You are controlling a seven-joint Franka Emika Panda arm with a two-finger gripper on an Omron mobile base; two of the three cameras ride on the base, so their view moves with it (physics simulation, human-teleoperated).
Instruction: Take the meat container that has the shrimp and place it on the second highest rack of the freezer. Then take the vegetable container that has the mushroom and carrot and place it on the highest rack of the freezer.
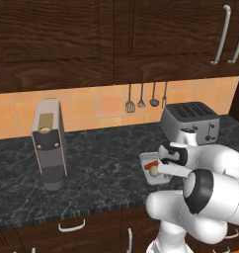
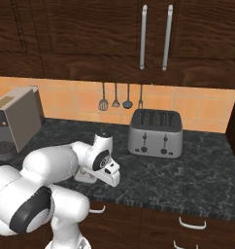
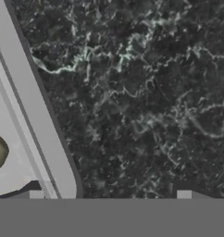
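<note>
The vegetable container, a pale shallow tray, sits on the dark marbled counter in front of the toaster, with the gripper low over its right-hand rim. In the hand view only the two finger tips show, spread wide, one over the tray's floor and the other over bare counter, so the tray's wall lies between them; nothing is clamped, and whether either tip touches the tray cannot be told.

Much of the tray is hidden. In the left base view the white wrist covers its right half, leaving the near-left corner and left wall visible. In the right base view the forearm hides nearly all of it, and just a pale sliver shows under the arm.

Inside, the carrot lies as a short orange stick, partly covered by the wrist, with the mushroom a pale ball just beside it. In the hand view the mushroom is cut off at the left edge.

Farther left on the counter stands a grey coffee machine, well apart from the tray.
</note>
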